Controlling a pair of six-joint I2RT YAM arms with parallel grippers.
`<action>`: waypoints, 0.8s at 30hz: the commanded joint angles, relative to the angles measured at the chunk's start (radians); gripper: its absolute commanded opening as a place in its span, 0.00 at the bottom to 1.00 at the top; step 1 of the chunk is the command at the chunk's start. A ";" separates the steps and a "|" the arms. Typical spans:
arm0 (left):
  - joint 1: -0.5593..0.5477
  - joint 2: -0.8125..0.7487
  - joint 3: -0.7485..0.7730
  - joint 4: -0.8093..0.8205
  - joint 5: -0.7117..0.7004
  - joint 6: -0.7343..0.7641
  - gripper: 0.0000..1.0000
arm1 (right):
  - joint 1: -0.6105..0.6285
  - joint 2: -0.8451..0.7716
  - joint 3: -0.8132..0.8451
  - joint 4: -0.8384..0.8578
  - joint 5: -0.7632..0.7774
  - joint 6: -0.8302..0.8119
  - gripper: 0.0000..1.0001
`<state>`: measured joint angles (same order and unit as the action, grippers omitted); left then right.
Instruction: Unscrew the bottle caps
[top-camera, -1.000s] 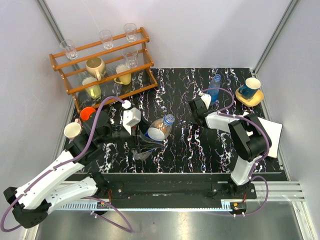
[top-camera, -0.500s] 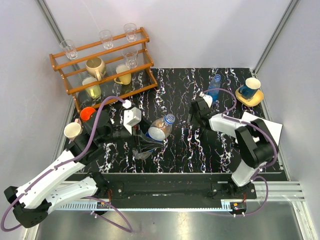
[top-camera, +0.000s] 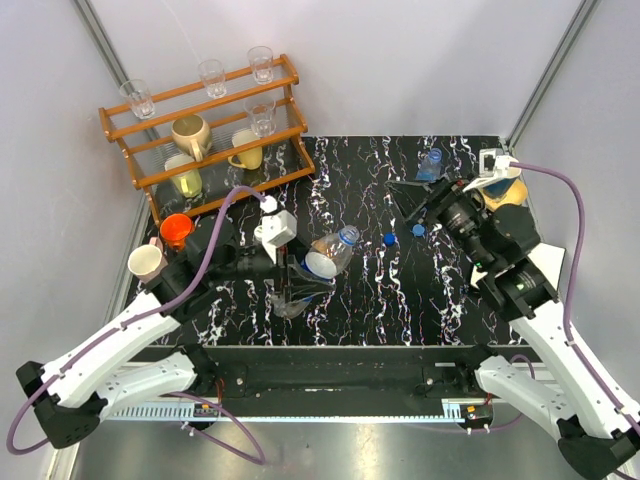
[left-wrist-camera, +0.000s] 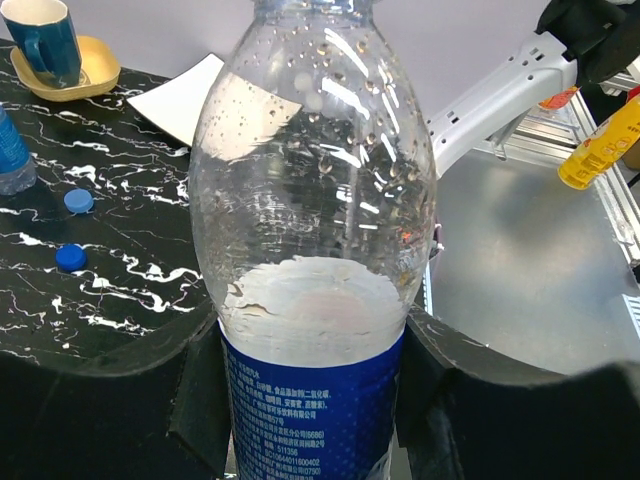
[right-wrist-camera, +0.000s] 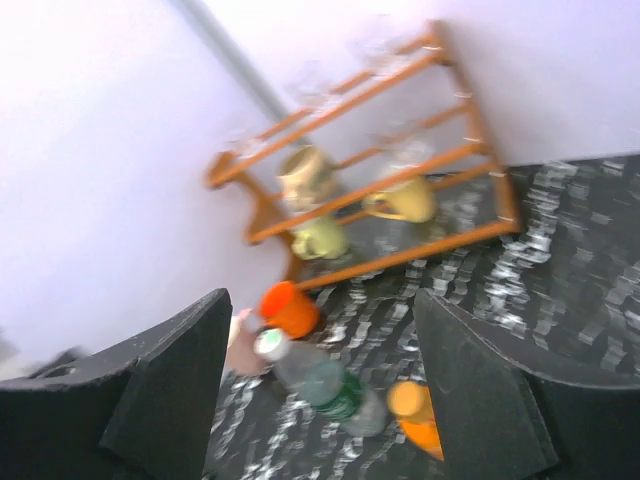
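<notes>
The bottle with the blue label (top-camera: 326, 254) is held off the worktop (top-camera: 350, 175), left of the middle, tilted with its neck toward the far right. The left claw (top-camera: 293, 268) is clenched around its label band, a pad on each side in the wrist view. Its neck end looks bluish from above, but the cap is off. The right claw (top-camera: 418, 200) hangs released and empty above the right side, near the translucent blue bottle (top-camera: 432, 163). Two loose blue caps (top-camera: 390, 239) lie on the worktop between the arms.

The step in hand looks like bringing the right claw to the held, already open bottle. To do it well, the right claw should line up with the bottle's long axis and close squarely on the neck or upper part. The left grip should be firm enough to stop the bottle turning, yet not so hard that the thin wall caves.
</notes>
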<state>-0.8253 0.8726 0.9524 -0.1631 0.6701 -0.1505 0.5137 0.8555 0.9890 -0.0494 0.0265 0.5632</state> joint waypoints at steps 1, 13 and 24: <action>-0.003 0.025 0.026 0.063 -0.021 -0.004 0.56 | 0.005 0.007 0.026 0.088 -0.388 0.059 0.83; -0.009 0.137 0.078 0.060 -0.056 -0.004 0.56 | 0.019 -0.009 0.062 0.092 -0.560 0.087 0.86; -0.015 0.170 0.100 0.076 -0.084 -0.007 0.56 | 0.071 0.008 0.062 -0.033 -0.562 0.023 0.66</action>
<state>-0.8349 1.0409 0.9997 -0.1619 0.6056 -0.1539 0.5671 0.8597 1.0119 -0.0380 -0.5194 0.6201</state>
